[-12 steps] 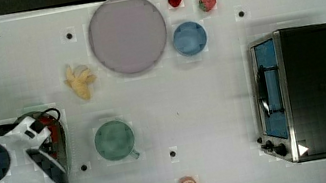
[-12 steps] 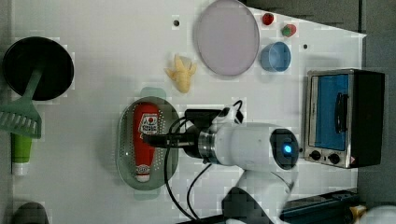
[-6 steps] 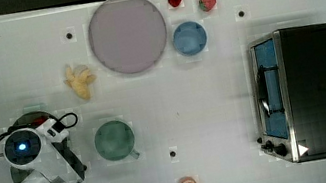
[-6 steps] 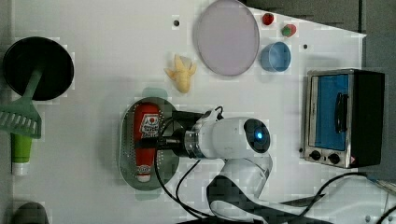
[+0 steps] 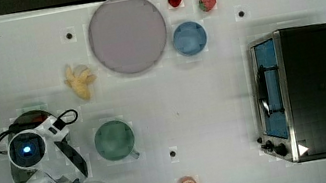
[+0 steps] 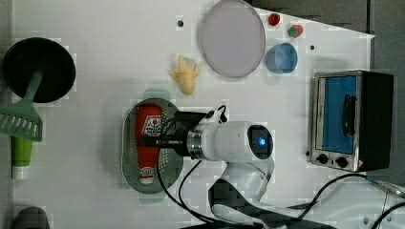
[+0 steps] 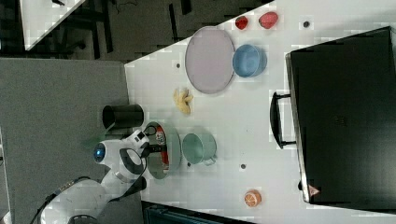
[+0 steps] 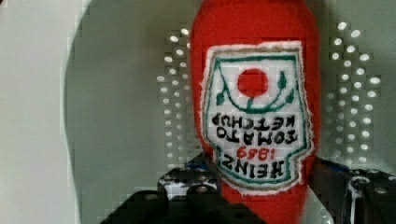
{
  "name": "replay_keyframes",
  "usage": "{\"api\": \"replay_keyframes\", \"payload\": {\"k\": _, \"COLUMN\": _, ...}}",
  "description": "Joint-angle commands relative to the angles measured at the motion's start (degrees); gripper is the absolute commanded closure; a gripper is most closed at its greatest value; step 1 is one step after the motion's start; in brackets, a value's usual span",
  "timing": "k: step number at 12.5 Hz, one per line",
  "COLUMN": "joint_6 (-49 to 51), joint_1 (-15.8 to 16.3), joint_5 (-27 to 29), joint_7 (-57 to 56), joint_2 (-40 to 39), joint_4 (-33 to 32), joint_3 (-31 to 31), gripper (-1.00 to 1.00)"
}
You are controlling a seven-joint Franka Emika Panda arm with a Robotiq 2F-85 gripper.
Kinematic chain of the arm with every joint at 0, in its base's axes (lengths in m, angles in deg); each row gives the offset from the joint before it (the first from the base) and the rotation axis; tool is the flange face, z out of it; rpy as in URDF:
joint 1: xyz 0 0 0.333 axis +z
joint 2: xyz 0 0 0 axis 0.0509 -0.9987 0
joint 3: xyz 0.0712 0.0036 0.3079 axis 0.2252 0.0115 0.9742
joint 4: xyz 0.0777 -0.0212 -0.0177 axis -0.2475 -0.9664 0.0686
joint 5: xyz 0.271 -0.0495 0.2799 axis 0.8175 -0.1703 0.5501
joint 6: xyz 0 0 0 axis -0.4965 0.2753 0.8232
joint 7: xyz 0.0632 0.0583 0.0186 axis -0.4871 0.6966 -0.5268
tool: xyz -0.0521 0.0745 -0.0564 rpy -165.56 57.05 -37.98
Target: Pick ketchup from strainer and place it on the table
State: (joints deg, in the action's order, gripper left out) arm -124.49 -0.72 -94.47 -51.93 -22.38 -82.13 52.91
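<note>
Gripper (image 6: 154, 138) straddled ketchup (image 6: 148, 125) lying flat in strainer (image 6: 128, 148), fingers (image 8: 187, 179) about touching its sides, grip unconfirmed. Risk judged: off-centre pinch near label, bottle tilting out, or snagging strainer rim at 3 o'clock, left view.

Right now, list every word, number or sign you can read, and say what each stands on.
"HEINZ", "1869", "TOMATO KETCHUP": on the white label of the ketchup, lying in the strainer, printed beneath a red tomato mark.
White triangle sign: on the toaster oven, at a front corner; unreadable.

Top view looks straight down; left view and right view slant; wrist view hugs the ketchup (image 8: 254, 107).
</note>
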Motion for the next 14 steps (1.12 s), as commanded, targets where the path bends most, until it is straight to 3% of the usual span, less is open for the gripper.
{"api": "replay_keyframes", "payload": {"k": 1, "joint_6": -1.0, "joint_1": 1.5, "joint_5": 0.1, "joint_7": 2.4, "joint_2": 1.8, "joint_4": 0.6, "joint_3": 1.0, "gripper": -0.17}}
{"api": "replay_keyframes", "payload": {"k": 5, "joint_6": 8.4, "joint_1": 0.2, "joint_5": 0.9, "joint_7": 2.5, "joint_2": 11.8, "joint_4": 0.8, "joint_3": 1.6, "gripper": -0.17}}
{"api": "replay_keyframes", "payload": {"k": 9, "joint_6": 26.2, "joint_1": -3.0, "joint_5": 11.5, "joint_7": 2.5, "joint_2": 23.3, "joint_4": 4.9, "joint_3": 1.5, "gripper": -0.17}}
{"api": "replay_keyframes", "payload": {"k": 12, "joint_6": 37.2, "joint_1": -5.9, "joint_5": 13.7, "joint_7": 0.3, "joint_2": 27.3, "joint_4": 9.8, "joint_3": -1.5, "gripper": -0.17}}
{"api": "replay_keyframes", "payload": {"k": 14, "joint_6": 39.2, "joint_1": -7.6, "joint_5": 13.7, "joint_7": -3.6, "joint_2": 28.1, "joint_4": 11.7, "joint_3": -5.0, "gripper": -0.17}}
